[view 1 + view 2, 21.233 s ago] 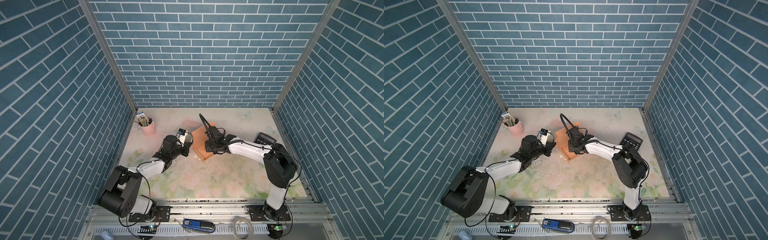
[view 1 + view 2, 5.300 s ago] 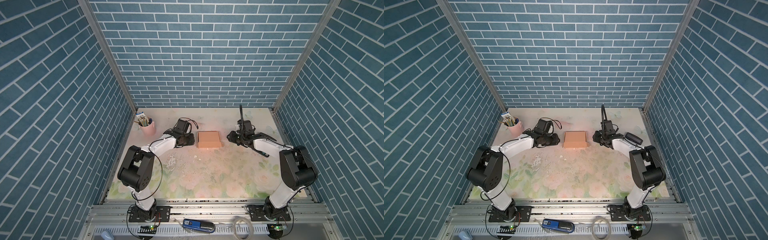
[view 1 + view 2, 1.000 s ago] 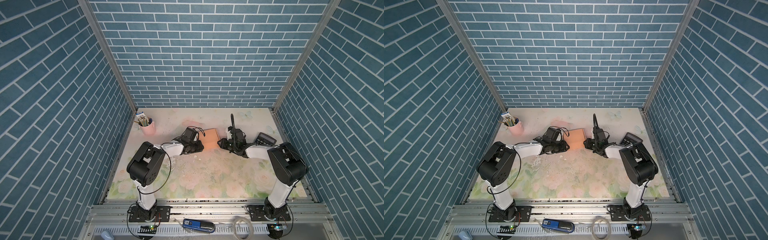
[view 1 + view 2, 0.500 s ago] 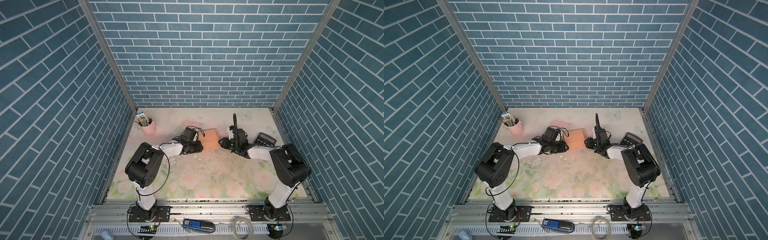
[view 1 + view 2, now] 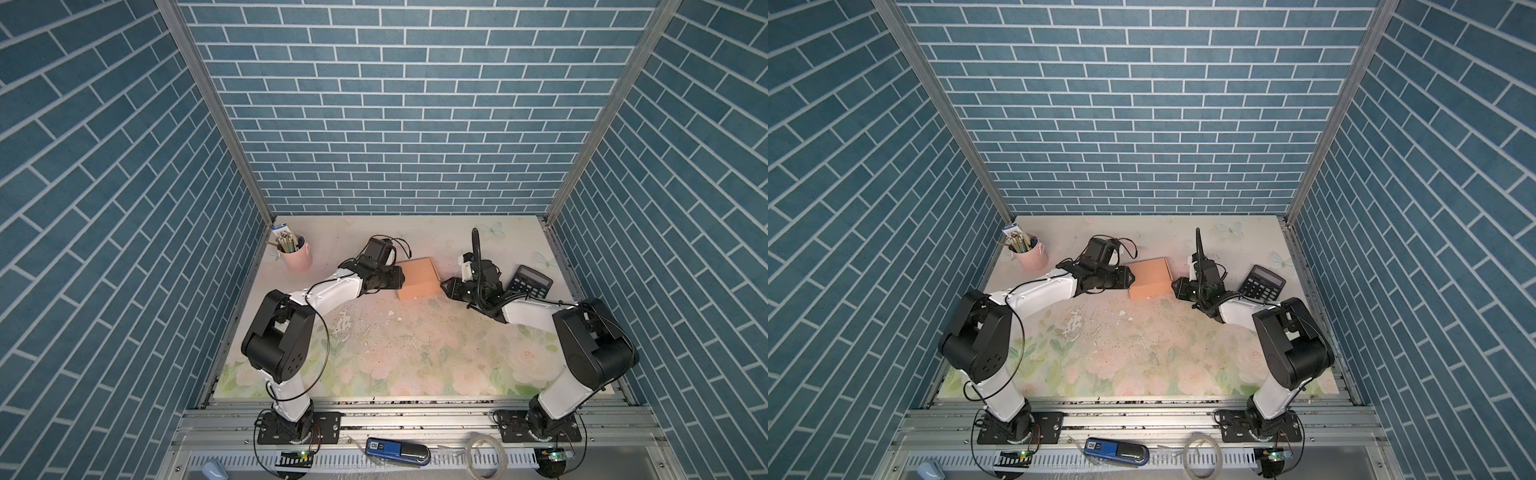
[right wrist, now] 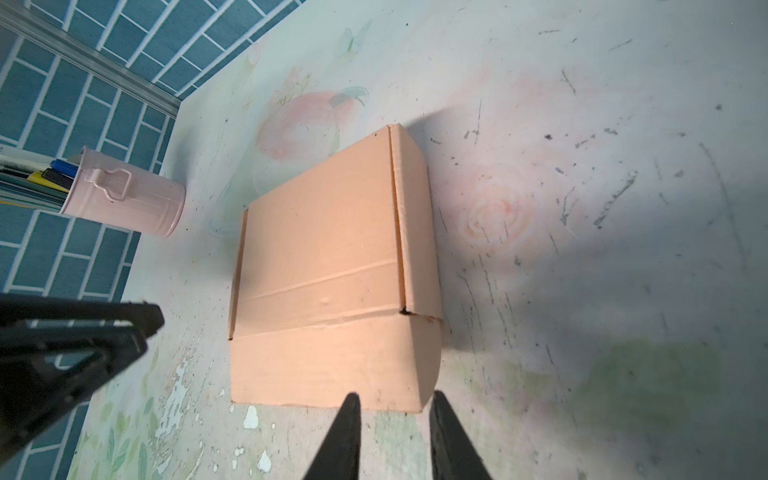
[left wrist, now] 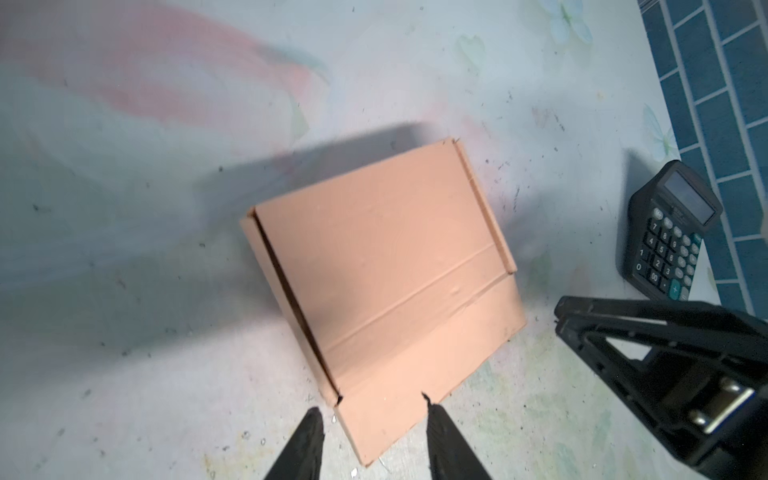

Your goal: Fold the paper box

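The paper box [image 5: 417, 277] [image 5: 1149, 277] lies closed and flat on the floral table, a tan cardboard mailer with its lid down. My left gripper [image 5: 400, 277] [image 5: 1132, 279] is moving above the table at the box's left side. In the left wrist view it [image 7: 372, 415] is open, and a near corner of the box [image 7: 386, 266] lies between its fingers. My right gripper [image 5: 445, 286] [image 5: 1176, 289] sits low at the box's right front corner. In the right wrist view it [image 6: 394, 399] is open, straddling the rounded corner of the box [image 6: 328, 257] without pinching it.
A black calculator [image 5: 530, 281] [image 5: 1262, 283] [image 7: 669, 237] lies just right of the right wrist. A pink cup of pens [image 5: 296, 255] [image 5: 1030, 253] [image 6: 124, 199] stands at the back left. Brick walls close in three sides. White flecks dot the table in front of the box.
Over the last second both grippers have eased slightly outward from the box's sides. The box has stayed in place with its lid closed.
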Motion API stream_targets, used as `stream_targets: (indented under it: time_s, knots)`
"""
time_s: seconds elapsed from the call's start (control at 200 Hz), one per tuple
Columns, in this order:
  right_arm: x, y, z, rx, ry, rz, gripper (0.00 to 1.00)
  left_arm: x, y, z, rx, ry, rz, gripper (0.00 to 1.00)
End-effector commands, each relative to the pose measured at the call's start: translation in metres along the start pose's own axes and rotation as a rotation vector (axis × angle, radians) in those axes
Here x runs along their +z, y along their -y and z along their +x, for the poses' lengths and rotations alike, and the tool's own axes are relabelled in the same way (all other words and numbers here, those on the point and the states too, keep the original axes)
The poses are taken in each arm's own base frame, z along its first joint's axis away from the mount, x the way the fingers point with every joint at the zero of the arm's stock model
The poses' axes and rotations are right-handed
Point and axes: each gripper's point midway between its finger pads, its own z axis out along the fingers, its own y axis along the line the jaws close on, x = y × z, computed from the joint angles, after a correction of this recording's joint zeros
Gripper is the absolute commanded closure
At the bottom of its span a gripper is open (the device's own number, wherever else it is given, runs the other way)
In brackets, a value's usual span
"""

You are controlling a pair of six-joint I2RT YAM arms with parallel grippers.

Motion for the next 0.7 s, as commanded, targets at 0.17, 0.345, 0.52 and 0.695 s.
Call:
stream_targets:
  time_s: [0.17, 0.345, 0.52, 0.695]
  knots:
    - [-0.009, 0.007, 0.006, -0.028, -0.018, 0.043, 0.75, 0.037, 0.010, -0.022, 0.144, -0.028, 0.035, 0.56]
    - [-0.009, 0.008, 0.007, -0.034, -0.031, 0.052, 0.76, 0.056, 0.019, -0.028, 0.175, -0.016, 0.085, 0.56]
    - [-0.008, 0.007, 0.005, -0.041, -0.033, 0.052, 0.76, 0.071, 0.025, -0.025, 0.182, 0.000, 0.151, 0.56]
    - [-0.007, 0.005, 0.005, -0.052, -0.028, 0.040, 0.77, 0.073, 0.034, -0.026, 0.216, 0.073, 0.222, 0.56]
